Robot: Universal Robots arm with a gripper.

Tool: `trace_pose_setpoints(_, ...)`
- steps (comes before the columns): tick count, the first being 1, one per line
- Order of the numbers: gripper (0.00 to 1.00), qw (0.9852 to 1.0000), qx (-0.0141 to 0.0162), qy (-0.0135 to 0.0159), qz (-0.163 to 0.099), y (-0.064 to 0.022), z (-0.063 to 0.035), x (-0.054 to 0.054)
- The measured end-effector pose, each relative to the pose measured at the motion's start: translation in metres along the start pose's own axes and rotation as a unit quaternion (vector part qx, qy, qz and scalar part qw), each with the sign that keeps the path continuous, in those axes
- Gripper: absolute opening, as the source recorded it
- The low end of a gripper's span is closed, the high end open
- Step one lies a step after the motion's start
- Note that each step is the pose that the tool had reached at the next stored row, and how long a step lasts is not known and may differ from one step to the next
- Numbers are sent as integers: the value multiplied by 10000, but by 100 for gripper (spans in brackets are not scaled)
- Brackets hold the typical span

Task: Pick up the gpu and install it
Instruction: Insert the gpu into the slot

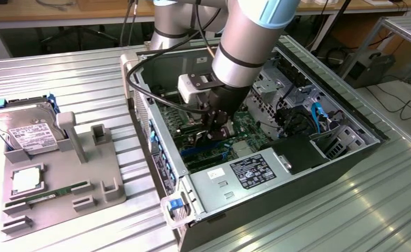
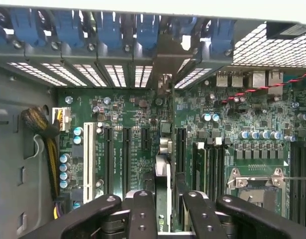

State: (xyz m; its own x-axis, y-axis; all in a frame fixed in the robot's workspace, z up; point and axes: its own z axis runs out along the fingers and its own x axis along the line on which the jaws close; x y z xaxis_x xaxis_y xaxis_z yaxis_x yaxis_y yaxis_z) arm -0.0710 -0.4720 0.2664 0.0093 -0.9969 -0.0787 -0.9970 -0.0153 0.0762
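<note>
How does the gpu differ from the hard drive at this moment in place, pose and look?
Place: the gpu is inside the open computer case, gripped by the gripper over the motherboard; the hard drive sits untouched on the grey tray at the exterior view's left.
Pose: the gpu stands on edge; the hard drive lies label up.
Look: the gpu is thin and dark; the hard drive is boxy and silver.
Both are computer parts.
</note>
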Motion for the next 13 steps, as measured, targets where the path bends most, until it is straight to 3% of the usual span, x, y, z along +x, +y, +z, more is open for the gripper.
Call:
trace_pose_setpoints(5,26,10000,-3,21,79,-2,11,1)
trace_pose_setpoints(13,26,9997,-76,20,247,-45,28,-21)
